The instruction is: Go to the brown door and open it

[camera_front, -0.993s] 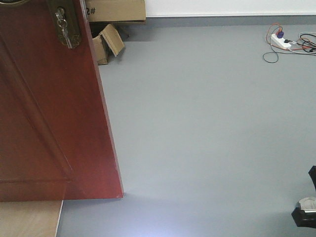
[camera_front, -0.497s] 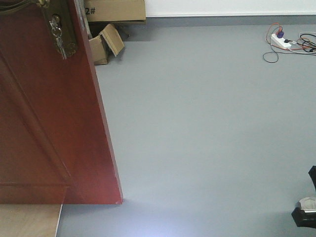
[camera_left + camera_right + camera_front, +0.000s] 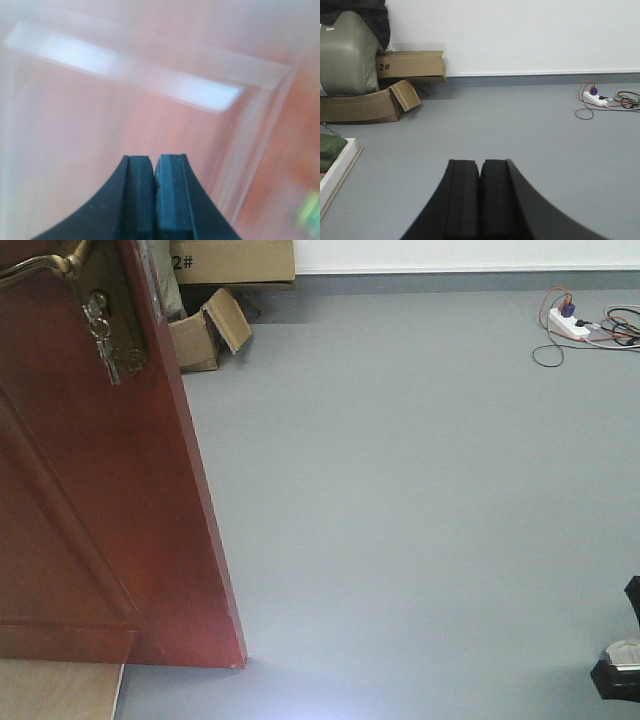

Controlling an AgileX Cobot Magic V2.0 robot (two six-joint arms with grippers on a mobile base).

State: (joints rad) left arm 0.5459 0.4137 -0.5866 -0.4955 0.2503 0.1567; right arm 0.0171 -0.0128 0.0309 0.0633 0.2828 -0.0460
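1. The brown door (image 3: 90, 490) fills the left side of the front view. Its lower free corner stands on the grey floor (image 3: 420, 500) near the bottom edge of that view, and the way past it on the right is open.
2. It looks like a heavy, stiff, glossy wooden panel that should swing on its hinges rather than flex. The varnished face looks slippery, so a flat push may slide.
3. The best hold is probably the brass lever handle (image 3: 40, 265) at the door's top left, above the keyhole plate (image 3: 105, 315), where keys (image 3: 100, 335) hang.
4. The left gripper (image 3: 154, 197) has its pads pressed together with nothing between them. It points at a blurred reddish glossy surface, likely the door face close ahead; contact cannot be told.
5. The right gripper (image 3: 480, 200) is likewise closed and empty, aimed across the floor toward cardboard boxes (image 3: 395, 80) by the far wall, away from the door.
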